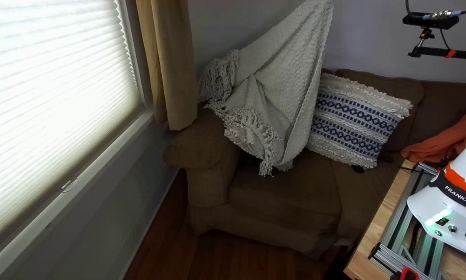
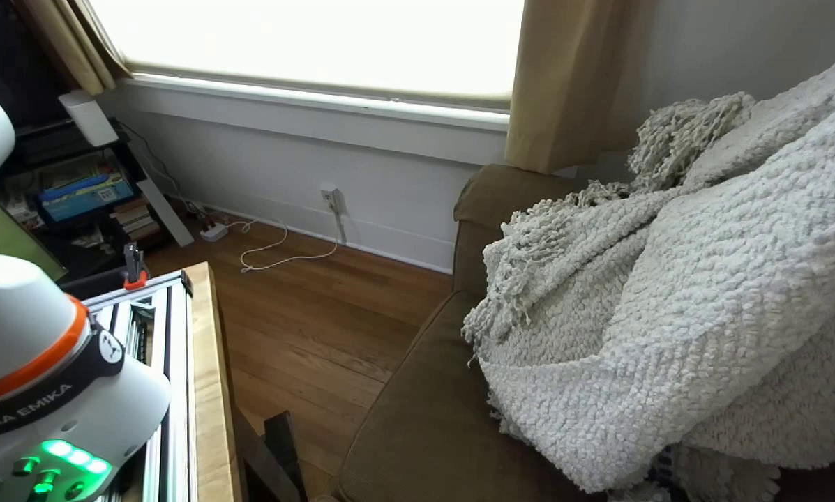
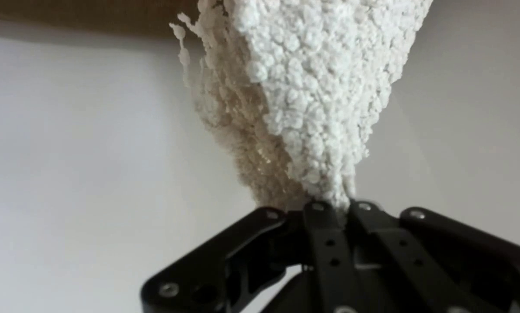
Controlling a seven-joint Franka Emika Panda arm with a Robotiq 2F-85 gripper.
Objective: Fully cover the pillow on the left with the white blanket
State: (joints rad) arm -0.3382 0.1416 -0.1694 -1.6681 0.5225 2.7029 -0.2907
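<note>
Across from the couch-side edge of the wooden counter [image 1: 382, 214], a brown couch [image 1: 283, 194] is standing in dim light. Past that edge's visible corner, a patterned pillow [image 1: 353, 120] is leaning against the couch's back; beside it, nearer the window blind [image 1: 57, 101], the white blanket [image 1: 287, 77] is hanging in folds, its lower end sagging beside the armrest [image 1: 199, 142]. The left pillow is not showing clearly, presumably lying underneath. In the wrist view, the gripper [image 3: 340, 211] is pinching a gathered bit of knit between its fingers. The white blanket is looking soft, limp and grippy, its weight probably pulling downward; grabbing a solid corner is likely serving better than the loose fringe [image 1: 219, 79].
</note>
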